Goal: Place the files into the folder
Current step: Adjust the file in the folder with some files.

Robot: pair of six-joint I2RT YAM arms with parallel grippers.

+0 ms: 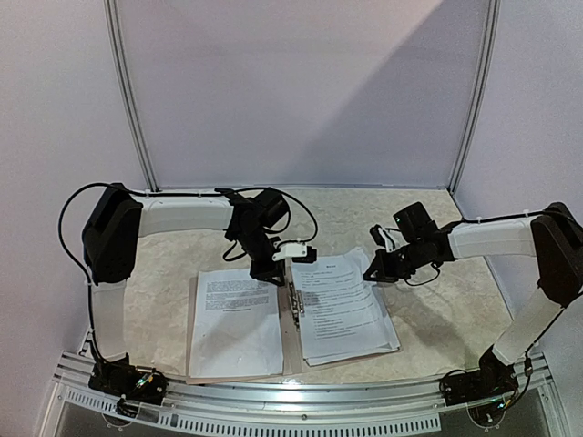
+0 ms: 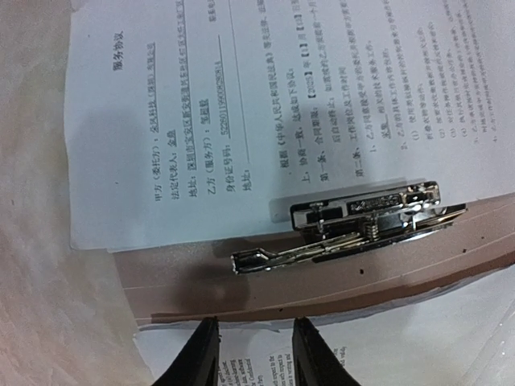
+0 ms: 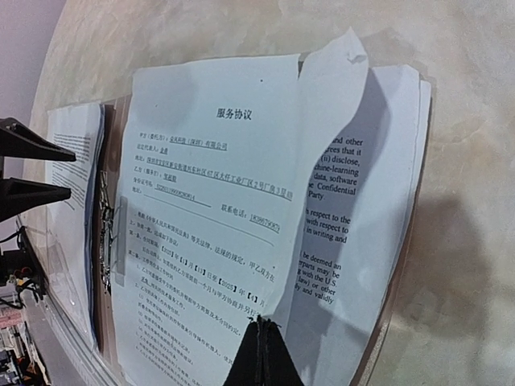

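Files (image 1: pixel 342 305) lie under the right gripper (image 3: pixel 261 342), whose fingers are pressed together with their tips low over the top sheet (image 3: pixel 209 225) of the right pile. Whether they catch any paper I cannot tell. That sheet lies skewed on the pile, one far corner curled upward, and printed pages show past its right edge. The left gripper (image 2: pixel 256 342) has its fingers spread with nothing between them. It hangs over the edge of the left sheet (image 1: pixel 232 319), just beside the spine. Past its tips runs the tan strip of the folder (image 2: pixel 201 281), and on it the metal clip (image 2: pixel 362 221) lies along the spine, its far side overlapping the edge of the right pile. From above, the folder lies open and flat on the table (image 1: pixel 437 228) between the two arms, one sheet on its left leaf and the pile on its right leaf, with the left gripper above the spine's far end and the right gripper at the pile's far right edge.
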